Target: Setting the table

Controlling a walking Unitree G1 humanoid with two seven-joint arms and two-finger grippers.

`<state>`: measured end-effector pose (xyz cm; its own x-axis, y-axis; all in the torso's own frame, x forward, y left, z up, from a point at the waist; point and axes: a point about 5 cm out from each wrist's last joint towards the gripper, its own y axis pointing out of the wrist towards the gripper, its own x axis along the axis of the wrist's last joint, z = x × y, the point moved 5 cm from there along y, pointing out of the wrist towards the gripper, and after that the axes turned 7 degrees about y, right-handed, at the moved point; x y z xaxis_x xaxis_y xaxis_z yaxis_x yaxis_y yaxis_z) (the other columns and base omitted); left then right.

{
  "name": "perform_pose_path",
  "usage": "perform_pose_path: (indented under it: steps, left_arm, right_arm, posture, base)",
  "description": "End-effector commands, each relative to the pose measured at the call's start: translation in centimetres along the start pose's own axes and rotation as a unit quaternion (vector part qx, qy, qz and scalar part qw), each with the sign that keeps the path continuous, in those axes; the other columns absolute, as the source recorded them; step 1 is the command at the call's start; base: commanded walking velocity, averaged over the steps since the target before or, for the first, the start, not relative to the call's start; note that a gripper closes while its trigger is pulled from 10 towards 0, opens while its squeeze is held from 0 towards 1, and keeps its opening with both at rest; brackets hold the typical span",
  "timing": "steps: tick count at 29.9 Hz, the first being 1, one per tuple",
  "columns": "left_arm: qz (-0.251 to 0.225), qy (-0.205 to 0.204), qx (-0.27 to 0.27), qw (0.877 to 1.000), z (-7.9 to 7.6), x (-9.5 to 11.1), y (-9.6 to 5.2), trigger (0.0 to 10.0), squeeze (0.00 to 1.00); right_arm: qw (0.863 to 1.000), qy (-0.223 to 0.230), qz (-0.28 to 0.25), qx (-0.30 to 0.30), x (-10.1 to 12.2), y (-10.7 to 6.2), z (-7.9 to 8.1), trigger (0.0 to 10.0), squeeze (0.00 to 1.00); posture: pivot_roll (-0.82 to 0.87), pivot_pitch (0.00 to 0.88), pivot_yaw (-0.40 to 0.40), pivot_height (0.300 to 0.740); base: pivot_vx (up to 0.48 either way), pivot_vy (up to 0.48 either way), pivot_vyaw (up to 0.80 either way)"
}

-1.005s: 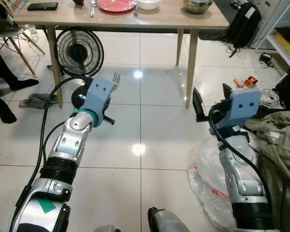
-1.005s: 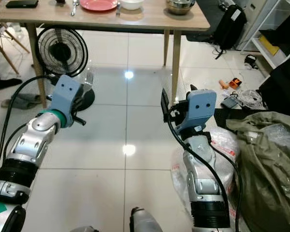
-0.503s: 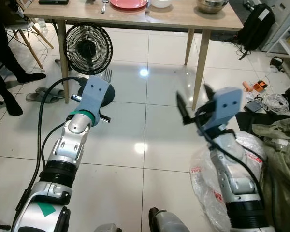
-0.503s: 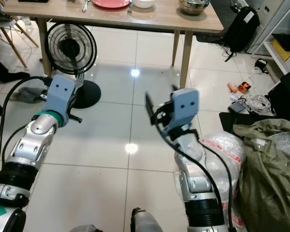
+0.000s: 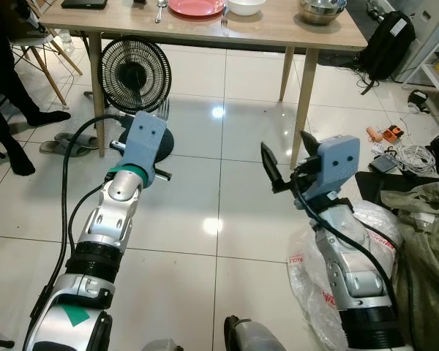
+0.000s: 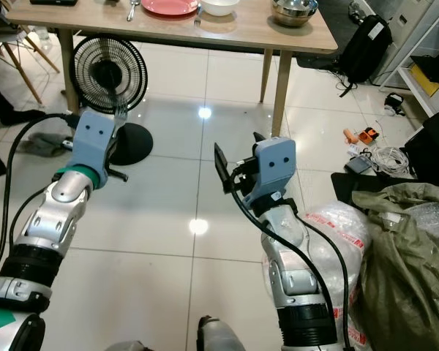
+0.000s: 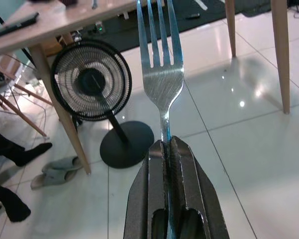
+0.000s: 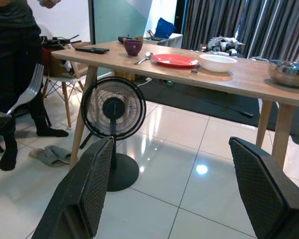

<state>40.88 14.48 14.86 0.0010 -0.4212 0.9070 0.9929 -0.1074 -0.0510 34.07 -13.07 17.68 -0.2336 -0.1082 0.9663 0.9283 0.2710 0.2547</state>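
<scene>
Silver fork [image 7: 161,74] clamped by its handle in the left end effector [image 7: 168,149], tines pointing up and away, fingers [image 7: 184,174] pressed together on the handle; seen from the head, the tines [image 5: 163,111] poke above the blue wrist housing, raised over the tiled floor [image 5: 212,190] short of the counter. Right end effector [image 5: 287,157] raised alongside, fingers spread wide and holding nothing; both mesh-faced fingers [image 8: 89,184] frame the room in the right wrist view. Wooden counter [image 5: 263,29] stands ahead across the top of the head views. On it, near its front edge: red plate [image 5: 197,7] around the middle, white bowl [image 5: 244,6] just beside it toward the right end, a second fork [image 5: 224,20] lying between plate and bowl at the front edge, a spoon [image 5: 161,9] on the plate's other side, steel bowl [image 5: 322,10] toward the right end, dark phone [image 5: 85,4] near the left end. Right wrist view also shows a dark purple cup [image 8: 133,47] beyond the spoon. Black floor fan [image 5: 136,69] stands under the counter's left end by the leg. Person's dark-clad legs [image 5: 7,95] at the far left, slippers [image 5: 72,142] on the floor nearby. Black backpack [image 5: 384,45] on the floor past the counter's right end; olive cloth [image 5: 424,219] and a plastic bag [image 5: 314,270] beside the right arm.
</scene>
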Motion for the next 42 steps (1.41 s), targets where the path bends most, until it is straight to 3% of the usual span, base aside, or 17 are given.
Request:
perform_pose_path:
  steps: [1,22,42]
  left_arm:
    - [0.005,-0.009,0.0,1.0,-0.2,-0.4,0.1,10.0,0.0]
    - [0.002,-0.018,-0.01,1.0,-0.7,-0.1,0.5,10.0,0.0]
    - [-0.003,-0.02,-0.02,1.0,-0.9,0.2,0.6,10.0,0.0]
  right_arm:
    - [1.0,0.002,-0.002,-0.01,0.1,-0.2,-0.4,10.0,0.0]
    - [0.999,-0.005,-0.011,-0.049,0.7,-0.3,-2.2,10.0,0.0]
    - [0.997,-0.006,-0.009,-0.076,0.7,-0.9,-3.7,10.0,0.0]
  posture:
    - [0.02,0.0,0.022,0.74]
    - [0.01,0.0,0.029,0.74]
    - [0.01,0.0,0.039,0.74]
  base:
    - [0.315,0.0,0.0]
    - [0.472,0.0,0.0]
    - [0.48,0.0,-0.78]
